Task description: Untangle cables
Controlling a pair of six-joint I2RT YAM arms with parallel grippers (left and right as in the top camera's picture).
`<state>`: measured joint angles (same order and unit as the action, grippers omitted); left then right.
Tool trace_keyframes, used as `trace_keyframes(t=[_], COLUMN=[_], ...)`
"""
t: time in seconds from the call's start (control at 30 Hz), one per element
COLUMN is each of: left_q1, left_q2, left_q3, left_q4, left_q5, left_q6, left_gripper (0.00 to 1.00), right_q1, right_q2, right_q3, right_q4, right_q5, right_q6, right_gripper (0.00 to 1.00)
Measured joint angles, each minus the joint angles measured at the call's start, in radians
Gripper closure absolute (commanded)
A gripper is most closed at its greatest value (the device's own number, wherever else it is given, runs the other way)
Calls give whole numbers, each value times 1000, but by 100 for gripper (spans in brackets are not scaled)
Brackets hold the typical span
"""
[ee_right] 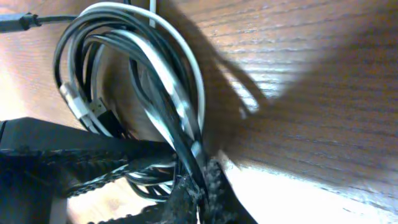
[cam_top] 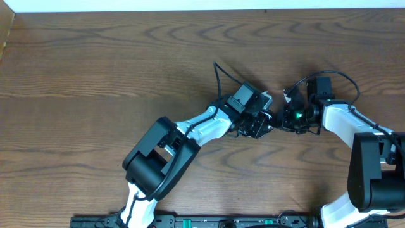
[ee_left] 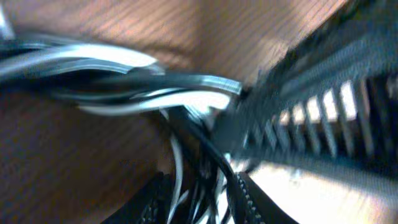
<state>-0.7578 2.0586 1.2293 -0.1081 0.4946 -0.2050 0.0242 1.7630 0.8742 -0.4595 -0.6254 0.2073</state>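
The black and white cables are bunched in one tangled bundle between my two grippers. In the right wrist view the white cable (ee_right: 189, 74) and the black cable (ee_right: 65, 50) loop together, with a silver plug end (ee_right: 84, 109) at the left. My right gripper (ee_right: 202, 186) is shut on the strands where they converge. In the left wrist view, black (ee_left: 211, 149) and white (ee_left: 177, 162) strands run between the jaws of my left gripper (ee_left: 196, 202), which is partly open. In the overhead view the left gripper (cam_top: 264, 123) and right gripper (cam_top: 283, 119) almost touch, hiding the bundle.
The wooden table (cam_top: 95, 69) stretches left and back. Thicker black arm wires (cam_top: 218, 79) arc over the left wrist and right wrist (cam_top: 342, 79). The right gripper's ribbed finger (ee_left: 323, 106) fills the upper right of the left wrist view.
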Motion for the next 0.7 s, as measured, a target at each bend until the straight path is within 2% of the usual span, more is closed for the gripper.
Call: trace_keyframes(t=[0.3, 0.37, 0.4, 0.7], left_q1=[-22, -24, -25, -29], left_q2=[12, 12, 12, 7], left_q3=[7, 8, 8, 23], left_q4=[26, 24, 21, -24], left_q5=[-7, -8, -6, -2], left_q6=[0, -1, -2, -8], left_gripper=[67, 81, 92, 92], right_q1=[-9, -14, -17, -59], right_q2=[3, 4, 4, 5], right_q3=[0, 0, -1, -4], right_q4=[-5, -9, -10, -38], right_q5=[-6, -9, -12, -16], right_q6=[0, 1, 2, 77], right_gripper=[99, 99, 99, 99])
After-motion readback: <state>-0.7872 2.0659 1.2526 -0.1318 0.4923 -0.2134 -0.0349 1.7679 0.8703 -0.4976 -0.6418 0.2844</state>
